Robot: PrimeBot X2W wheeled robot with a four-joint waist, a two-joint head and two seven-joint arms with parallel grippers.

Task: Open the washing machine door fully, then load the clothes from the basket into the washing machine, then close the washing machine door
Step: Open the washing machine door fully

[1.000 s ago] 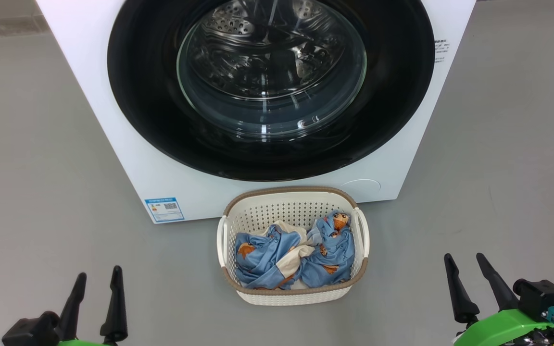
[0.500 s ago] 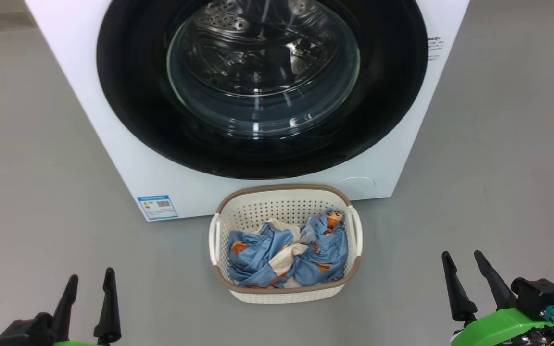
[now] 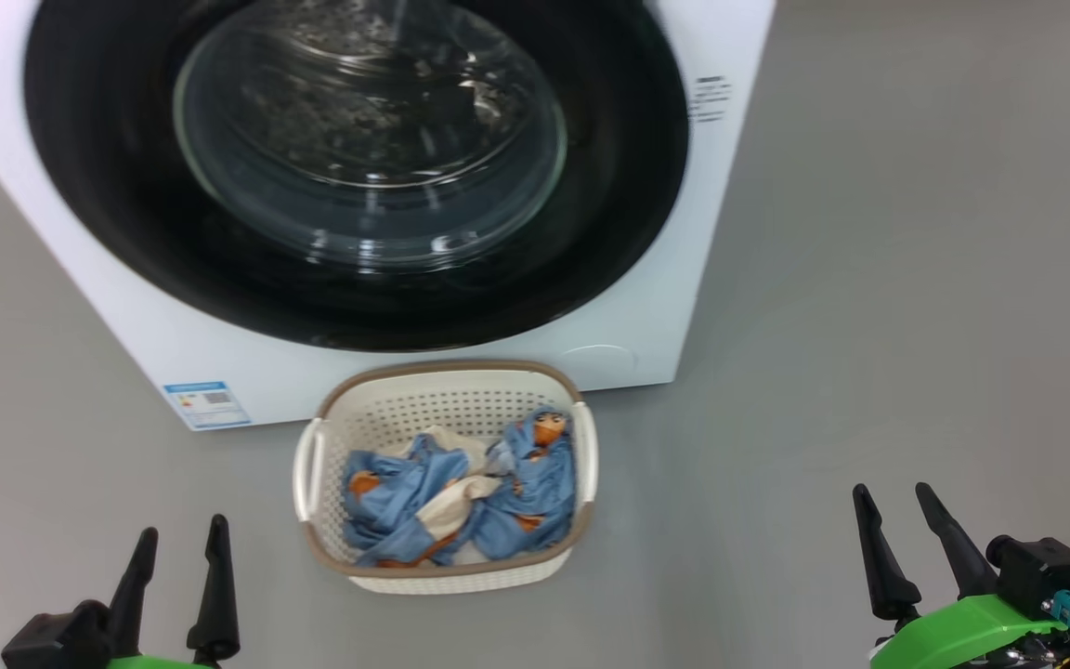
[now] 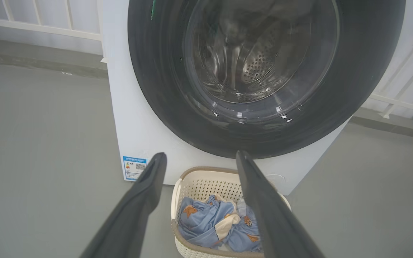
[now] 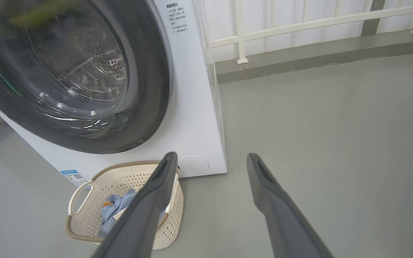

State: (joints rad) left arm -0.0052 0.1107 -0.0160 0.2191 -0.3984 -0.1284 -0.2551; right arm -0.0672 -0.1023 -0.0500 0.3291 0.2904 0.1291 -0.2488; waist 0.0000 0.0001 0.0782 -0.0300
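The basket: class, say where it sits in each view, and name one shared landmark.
Head view: basket lower centre-left, before the washing machine.
Left wrist view: basket bottom centre.
Right wrist view: basket lower left.
Shared landmark: the blue sticker on the washing machine's front, beside the basket.

— Underfoot?
— Smooth grey floor (image 3: pixel 916 279), matte, evenly lit.
— And behind?
— White railing (image 5: pixel 240 36) on a raised grey kerb (image 5: pixel 317 53); pale wall (image 4: pixel 48 14) beyond the bars.
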